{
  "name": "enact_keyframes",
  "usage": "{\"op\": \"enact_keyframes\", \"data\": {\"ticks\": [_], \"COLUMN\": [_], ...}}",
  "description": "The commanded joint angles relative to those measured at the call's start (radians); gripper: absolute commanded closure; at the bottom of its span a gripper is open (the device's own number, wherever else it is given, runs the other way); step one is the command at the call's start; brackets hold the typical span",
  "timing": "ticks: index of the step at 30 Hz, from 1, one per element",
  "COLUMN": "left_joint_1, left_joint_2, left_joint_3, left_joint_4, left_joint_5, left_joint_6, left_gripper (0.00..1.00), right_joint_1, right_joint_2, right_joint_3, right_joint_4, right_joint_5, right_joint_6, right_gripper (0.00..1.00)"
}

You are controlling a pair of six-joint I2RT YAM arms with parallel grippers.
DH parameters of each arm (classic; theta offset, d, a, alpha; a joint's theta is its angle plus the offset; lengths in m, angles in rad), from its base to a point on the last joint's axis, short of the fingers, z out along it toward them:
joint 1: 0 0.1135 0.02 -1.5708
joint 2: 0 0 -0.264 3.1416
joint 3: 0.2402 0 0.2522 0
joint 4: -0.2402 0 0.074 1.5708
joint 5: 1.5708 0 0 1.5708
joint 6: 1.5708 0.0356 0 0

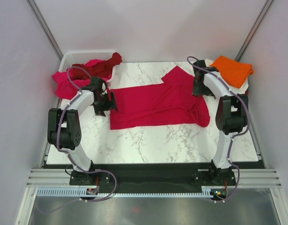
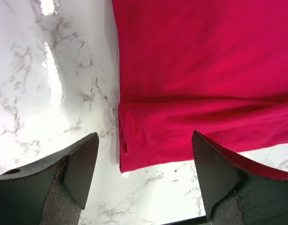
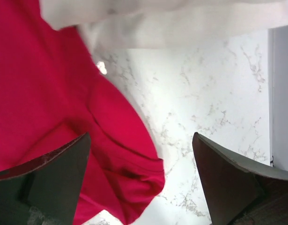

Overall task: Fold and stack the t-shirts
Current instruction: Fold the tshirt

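The orange shirt hides most of the cream-white shirt lying under it

I see a matt, soft crimson red cloth t-shirt, smooth glossy white marble-look tabletop with grey veins, white slatted plastic basket rim

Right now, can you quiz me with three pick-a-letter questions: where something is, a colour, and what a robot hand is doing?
1. Where is the orange shirt? A. front left B. back right C. the middle
2. What colour is the spread-out shirt on the table? A. white B. orange C. red
3. How is the left gripper? A. open, holding nothing B. shut on cloth C. shut on nothing

Answers: 1 B, it sits in the far right corner. 2 C, crimson cloth covers the table's middle. 3 A, its jaws stand wide apart over the shirt's edge.
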Motion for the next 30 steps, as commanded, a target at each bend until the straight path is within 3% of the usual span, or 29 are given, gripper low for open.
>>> {"op": "enact_keyframes", "data": {"ticks": [1, 5, 10, 17, 26, 29, 30], "left_joint_1": [0.0, -0.003, -0.031, -0.089, -0.1, -0.104, -0.106], "left_joint_2": [-0.193, -0.355, -0.462, -0.415, -0.363, -0.325, -0.318], "left_joint_3": [-0.041, -0.277, -0.48, -0.572, -0.586, -0.594, -0.597], "left_joint_4": [-0.001, 0.091, 0.234, 0.347, 0.462, 0.496, 0.513], "left_joint_5": [-0.059, -0.004, 0.012, -0.033, -0.16, -0.163, -0.16], "left_joint_6": [-0.012, -0.134, -0.223, -0.306, -0.315, -0.326, -0.328], "left_gripper": [0.12, 0.14, 0.19, 0.23, 0.27, 0.37, 0.51], "right_joint_1": [-0.015, -0.015, -0.014, -0.009, -0.011, -0.011, -0.009], "right_joint_2": [-0.232, -0.458, -0.601, -0.633, -0.671, -0.679, -0.681], "right_joint_3": [-0.105, -0.411, -0.587, -0.619, -0.697, -0.716, -0.72], "right_joint_4": [0.072, 0.219, 0.327, 0.302, 0.299, 0.298, 0.299], "right_joint_5": [0.004, -0.284, -0.479, -0.48, -0.476, -0.472, -0.472], "right_joint_6": [0.036, 0.085, 0.106, 0.062, 0.048, 0.047, 0.05], "right_gripper": [0.02, 0.02, 0.02, 0.02, 0.02, 0.02, 0.02]}}
